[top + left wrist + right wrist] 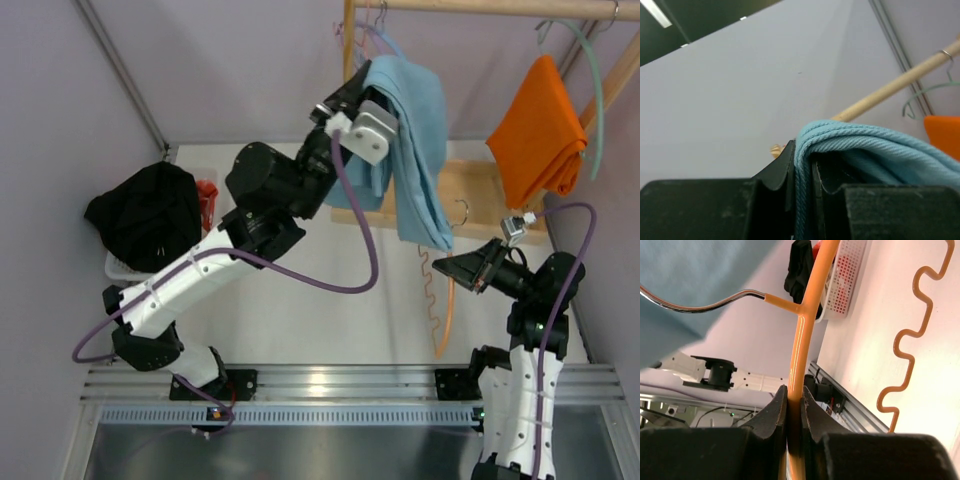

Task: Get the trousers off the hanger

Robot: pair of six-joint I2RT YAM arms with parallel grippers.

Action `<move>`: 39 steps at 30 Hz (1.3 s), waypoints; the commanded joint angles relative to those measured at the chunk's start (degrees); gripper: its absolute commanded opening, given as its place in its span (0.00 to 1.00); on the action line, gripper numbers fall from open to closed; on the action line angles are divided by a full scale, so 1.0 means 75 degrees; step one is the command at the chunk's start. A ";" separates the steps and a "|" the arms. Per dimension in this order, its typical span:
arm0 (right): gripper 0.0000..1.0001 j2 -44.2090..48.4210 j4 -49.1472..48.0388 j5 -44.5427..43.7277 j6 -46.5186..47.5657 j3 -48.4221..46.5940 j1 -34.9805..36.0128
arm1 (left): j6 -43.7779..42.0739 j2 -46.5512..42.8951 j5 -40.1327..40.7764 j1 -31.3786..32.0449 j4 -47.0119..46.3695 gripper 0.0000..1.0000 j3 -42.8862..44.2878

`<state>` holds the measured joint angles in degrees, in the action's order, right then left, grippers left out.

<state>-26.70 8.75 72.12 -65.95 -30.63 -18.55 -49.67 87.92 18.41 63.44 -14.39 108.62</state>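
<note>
Left claw clamps the trousers high beside the wooden rail. Right claw pinches the hanger just below them, above the surface.

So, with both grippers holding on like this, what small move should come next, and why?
Probably: the left gripper carries the trousers leftward, away from the hanger. It is shut on the cloth's fold; the right gripper is shut on the hanger's rod lower down, and the trousers' lower end hangs close to the hook, seemingly not draped over it.
</note>
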 commanded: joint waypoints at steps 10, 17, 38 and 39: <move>0.00 -0.0975 0.1059 -0.0756 0.2055 -0.1118 -0.0012 | 0.1407 -0.1175 0.0415 -0.0209 -0.1632 0.00 0.0694; 0.00 -0.1385 0.1048 -0.0815 0.2278 -0.1517 -0.0059 | 0.2707 -0.1843 0.1060 -0.1413 -0.0801 0.00 0.0249; 0.00 -0.1843 0.1282 -0.0838 0.2688 -0.1904 -0.0070 | 0.4091 -0.5709 0.2103 -0.6956 0.0547 0.00 -0.3299; 0.00 -0.1854 0.1282 -0.0838 0.2688 -0.1916 -0.0070 | 0.4231 -0.6105 0.2196 -0.7237 0.0722 0.00 -0.3500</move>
<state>-40.77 20.86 65.17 -47.59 -41.65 -18.68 -21.65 47.46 33.63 13.47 -4.69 84.33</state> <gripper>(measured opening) 0.080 0.160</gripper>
